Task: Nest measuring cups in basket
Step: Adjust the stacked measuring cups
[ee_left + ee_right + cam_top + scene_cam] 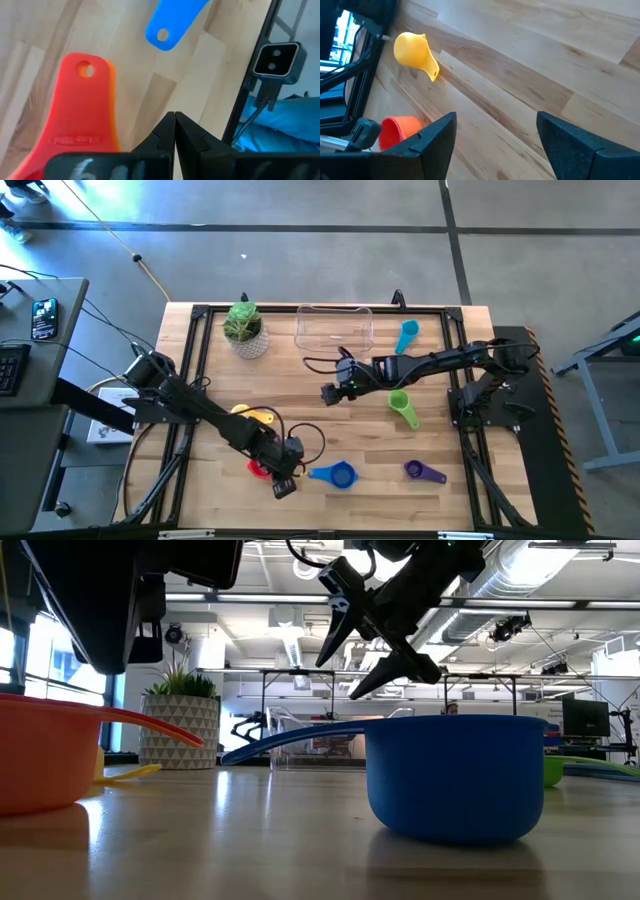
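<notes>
high view: the left gripper (283,483) sits low near the table's front edge, its arm stretched diagonally from the middle of the left side over the yellow cup (258,417). in the left wrist view its fingers (175,131) are pressed together, clenched on nothing, with the red cup's handle (82,107) just beside them and the blue cup's handle (170,22) farther ahead. the blue cup (338,475) lies just right of that gripper.

the right gripper (333,392) hangs above mid-table, its arm reaching in from the right side. its fingers (432,135) stand wide apart, released, holding nothing; the low view shows them splayed in the air.

the basket (334,327) stands at the back edge, beside a potted plant (244,328). the light blue cup (405,335), green cup (402,407) and purple cup (423,471) lie apart on the right half.
</notes>
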